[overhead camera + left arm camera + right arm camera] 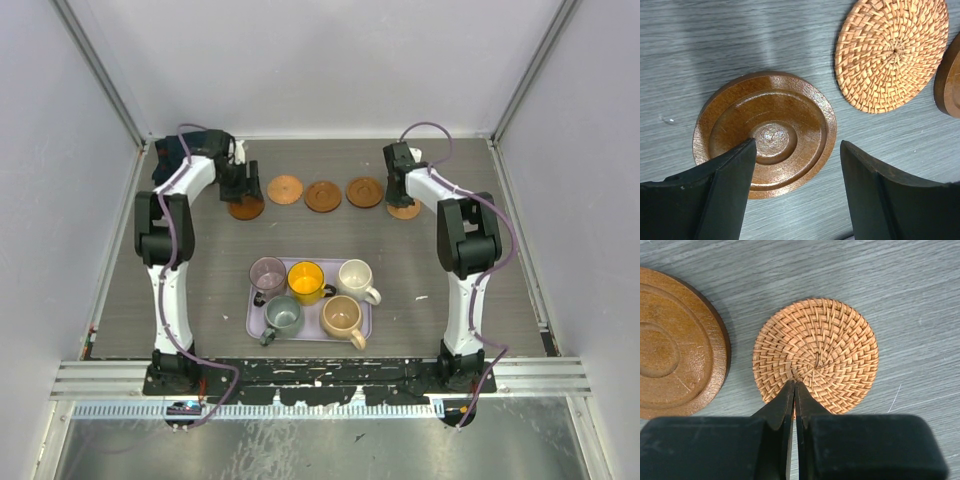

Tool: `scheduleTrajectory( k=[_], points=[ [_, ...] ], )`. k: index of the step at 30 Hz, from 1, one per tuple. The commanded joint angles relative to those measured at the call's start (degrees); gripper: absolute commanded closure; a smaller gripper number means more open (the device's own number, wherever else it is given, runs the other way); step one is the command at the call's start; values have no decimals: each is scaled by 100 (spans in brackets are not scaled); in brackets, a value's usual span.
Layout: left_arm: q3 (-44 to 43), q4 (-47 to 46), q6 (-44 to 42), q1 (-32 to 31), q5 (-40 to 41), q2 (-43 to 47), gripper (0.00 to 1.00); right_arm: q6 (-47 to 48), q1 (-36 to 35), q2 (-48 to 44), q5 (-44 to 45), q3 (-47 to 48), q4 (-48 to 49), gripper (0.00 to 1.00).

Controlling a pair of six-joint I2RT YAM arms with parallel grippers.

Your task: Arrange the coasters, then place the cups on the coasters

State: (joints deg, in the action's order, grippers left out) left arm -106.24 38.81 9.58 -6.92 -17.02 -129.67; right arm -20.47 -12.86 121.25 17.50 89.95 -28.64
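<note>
Five round coasters (323, 196) lay in a shallow row beyond the lavender tray (311, 325), on its far side from the arm bases. The end wooden coaster (765, 132), beyond the tray's left corner, lay flat beneath the left gripper (797, 150). That gripper's jaws were spread wide and held nothing. One finger overlapped the disc's rim in the wrist view and the other stood off to its side.

The end woven coaster (815, 355), beyond the tray's right corner, lay flat beneath the right gripper (795, 386). Its jaws were pressed together and empty, with the tips over the disc's nearer edge. Whether they touched it could not be told.

All five cups stood on the tray, none on a coaster. The mauve cup (268, 273), yellow cup (306, 281) and cream cup (355, 277) lined its far side. The grey-green cup (283, 316) and tan cup (341, 315) lined its near side.

The row looked settled, so the cups probably came next. They lay behind both grippers, toward the bases. The mauve and grey-green cups, on the tray's left half, were nearer the left arm, and the cream and tan cups were nearer the right arm.
</note>
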Motion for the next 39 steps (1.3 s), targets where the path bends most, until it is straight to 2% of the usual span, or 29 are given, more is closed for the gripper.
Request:
scheduleTrajectory(
  k=[1,11,17,34,39],
  points=[
    [-16,233,-143,112,1,-88,30,43,55,196,180,171,-321,90],
    [-836,417,-93,286,-174,-698,30,195,205,720,113,605,-268,91],
    [-1032,262,-73,288,-389,-731,29,245,210,836,197,833,-217,91],
    [-1,-1423,69,287,-750,1152,25,873,154,-1071,-358,150,1140,90],
    [658,-1732,144,287,-776,1652,25,868,-108,-1507,-752,-99,1253,87]
  ],
)
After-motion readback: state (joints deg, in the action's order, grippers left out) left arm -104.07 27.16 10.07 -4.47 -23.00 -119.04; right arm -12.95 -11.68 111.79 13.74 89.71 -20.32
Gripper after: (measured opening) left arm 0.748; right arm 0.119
